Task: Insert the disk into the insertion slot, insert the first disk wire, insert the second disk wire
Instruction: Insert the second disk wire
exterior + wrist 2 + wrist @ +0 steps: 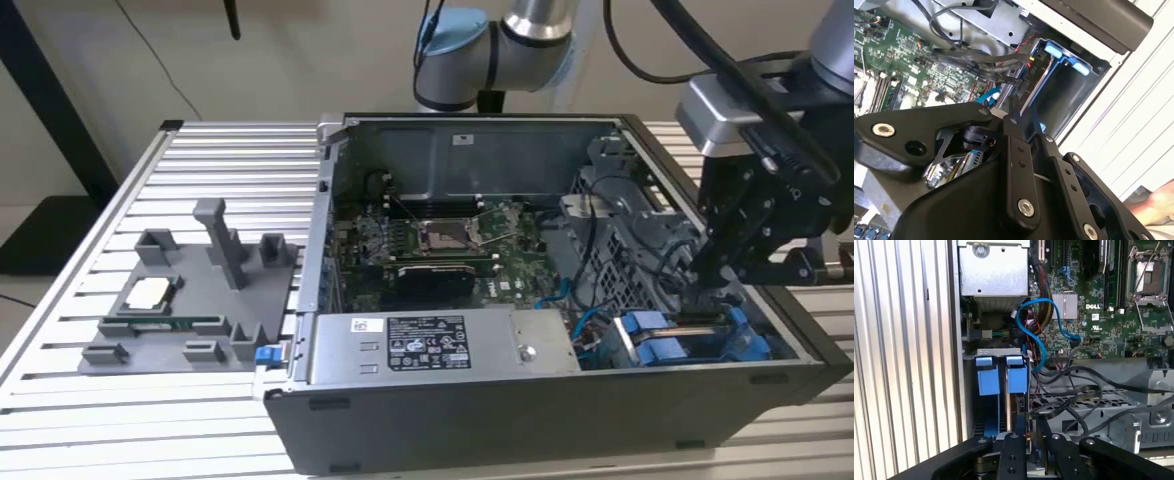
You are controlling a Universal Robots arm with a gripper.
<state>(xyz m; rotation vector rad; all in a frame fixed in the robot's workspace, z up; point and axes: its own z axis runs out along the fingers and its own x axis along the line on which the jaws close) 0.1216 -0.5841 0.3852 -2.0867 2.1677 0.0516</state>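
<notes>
In the exterior view the claw [705, 300] is reaching down into the computer case [534, 410] at that view's right, just above the blue-railed insertion slot [694, 340]. In the second wrist view its fingers [1016, 150] are sitting close together, though I cannot tell whether they are gripping anything. In the first wrist view the disk [1013, 410] is standing edge-up in the slot directly ahead of the claw, its long axis running away from it, with the blue wire [1041, 325] looping beyond.

A robotics lab or test workshop. An opened computer case [561, 330] with its motherboard [441, 240] exposed sits on a ribbed aluminium bench [214, 170], with a grey fixture plate [187, 310] at the frame's left.
</notes>
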